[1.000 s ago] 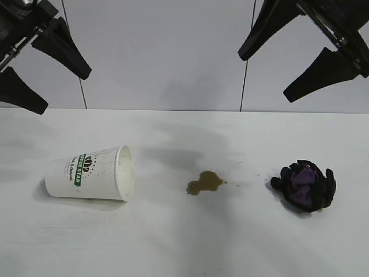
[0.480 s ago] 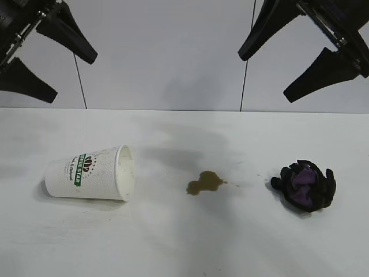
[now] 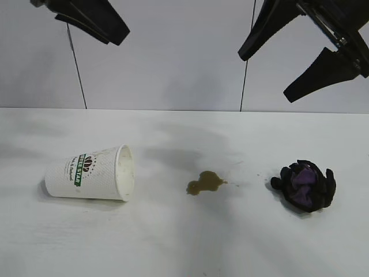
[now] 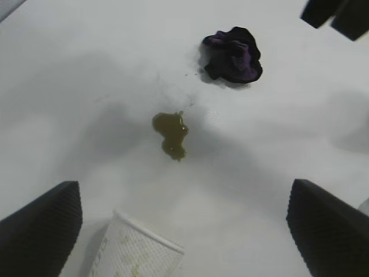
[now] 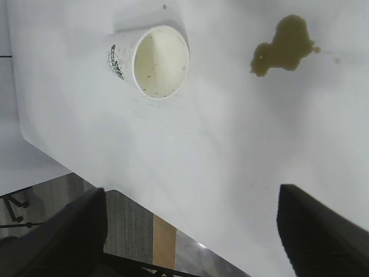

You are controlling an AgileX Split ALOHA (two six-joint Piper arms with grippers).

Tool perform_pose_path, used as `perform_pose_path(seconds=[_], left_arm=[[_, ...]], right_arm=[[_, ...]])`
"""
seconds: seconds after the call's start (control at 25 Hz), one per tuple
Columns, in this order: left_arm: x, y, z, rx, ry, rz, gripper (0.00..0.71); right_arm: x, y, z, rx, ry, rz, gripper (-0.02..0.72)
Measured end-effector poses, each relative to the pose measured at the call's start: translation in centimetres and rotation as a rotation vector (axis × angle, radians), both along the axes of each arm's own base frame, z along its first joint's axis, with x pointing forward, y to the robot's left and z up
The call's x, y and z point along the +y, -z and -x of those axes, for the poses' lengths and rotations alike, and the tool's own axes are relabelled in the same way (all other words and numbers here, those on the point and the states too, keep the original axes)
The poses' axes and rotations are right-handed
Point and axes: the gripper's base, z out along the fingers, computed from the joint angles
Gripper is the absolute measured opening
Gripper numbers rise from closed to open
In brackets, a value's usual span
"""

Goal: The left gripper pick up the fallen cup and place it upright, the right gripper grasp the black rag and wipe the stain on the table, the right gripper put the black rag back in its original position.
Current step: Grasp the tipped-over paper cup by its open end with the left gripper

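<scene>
The white paper cup (image 3: pixel 86 173) with green lettering lies on its side at the left of the white table (image 3: pixel 173 248), mouth toward the middle. An olive-brown stain (image 3: pixel 203 183) sits mid-table, and the bunched black rag (image 3: pixel 304 186) with purple folds rests to its right. My left gripper (image 3: pixel 115 36) hangs high at the upper left, open and empty. In its wrist view its fingers (image 4: pixel 40 231) stand wide above the cup's rim (image 4: pixel 138 257), with stain (image 4: pixel 171 134) and rag (image 4: pixel 232 53) beyond. My right gripper (image 3: pixel 264 78) hovers open, high above the rag.
A grey panelled wall (image 3: pixel 173 57) backs the table. The right wrist view looks down on the cup (image 5: pixel 151 59), the stain (image 5: pixel 283 44) and the table's edge (image 5: pixel 86 173), with floor past it. The right arm's fingers (image 4: pixel 337 14) show in a corner of the left wrist view.
My left gripper has risen and swung to the right, away from the left edge of the exterior view. The right gripper, cup, stain and rag have not moved.
</scene>
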Motion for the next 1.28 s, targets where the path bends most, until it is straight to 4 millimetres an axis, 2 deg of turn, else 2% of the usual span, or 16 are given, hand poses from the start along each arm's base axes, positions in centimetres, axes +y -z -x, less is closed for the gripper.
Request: perform_pose_path(seconds=[0.32, 0.56, 0.96, 1.28], left_arm=[[-2.5, 1.8, 1.9, -0.168, 0.247, -0.376, 0.696], [-4.6, 2.7, 2.0, -0.294, 0.259, -0.549, 0.696], [-7.0, 9.6, 0.8, -0.213, 0.290, -0.763, 0.696], [-7.3, 14.4, -0.1, -0.148, 0.322, -0.847, 0.696]], right_arm=[[0.0, 0.0, 0.0, 0.000, 0.000, 0.000, 0.557], [0.0, 0.0, 0.0, 0.000, 0.000, 0.000, 0.557], [0.0, 0.0, 0.0, 0.000, 0.000, 0.002, 0.557], [0.0, 0.0, 0.0, 0.000, -0.001, 0.004, 0.557]])
